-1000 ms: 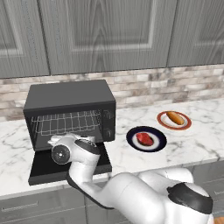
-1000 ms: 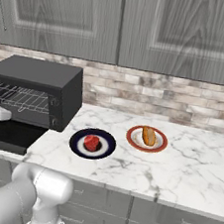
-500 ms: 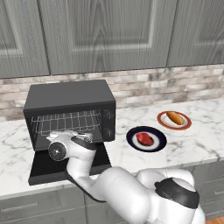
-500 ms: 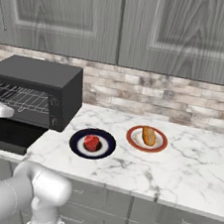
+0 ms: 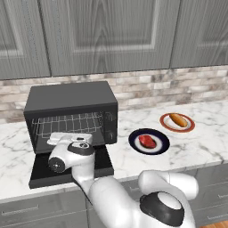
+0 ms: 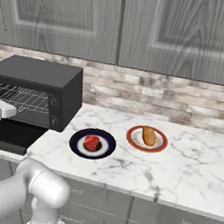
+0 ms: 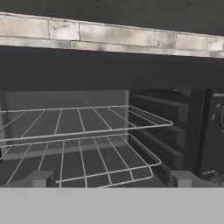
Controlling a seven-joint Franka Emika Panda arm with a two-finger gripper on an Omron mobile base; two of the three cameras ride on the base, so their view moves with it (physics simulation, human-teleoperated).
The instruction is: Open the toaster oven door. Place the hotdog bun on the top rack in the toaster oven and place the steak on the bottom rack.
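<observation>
While the toaster oven door point(image 5: 67, 171) lies folded down flat, the gripper point(image 7: 111, 180) is held spread and empty before the racks; steak point(image 5: 147, 141) and hotdog bun point(image 5: 178, 120) are seen on plates.

- The toaster oven door point(image 5: 71, 168) lies folded down flat on the counter point(image 5: 213, 142), leaving the toaster oven point(image 5: 71, 104) cavity unobstructed from the front.
- The top rack point(image 7: 78, 120) and bottom rack point(image 7: 83, 159) are bare; a clear slot runs between them.
- The gripper point(image 7: 109, 178), jaws spread wide, sits directly before the cavity, above the door.
- The steak point(image 5: 147, 141) and hotdog bun point(image 5: 178, 120), on separate plates, are reachable from above.
</observation>
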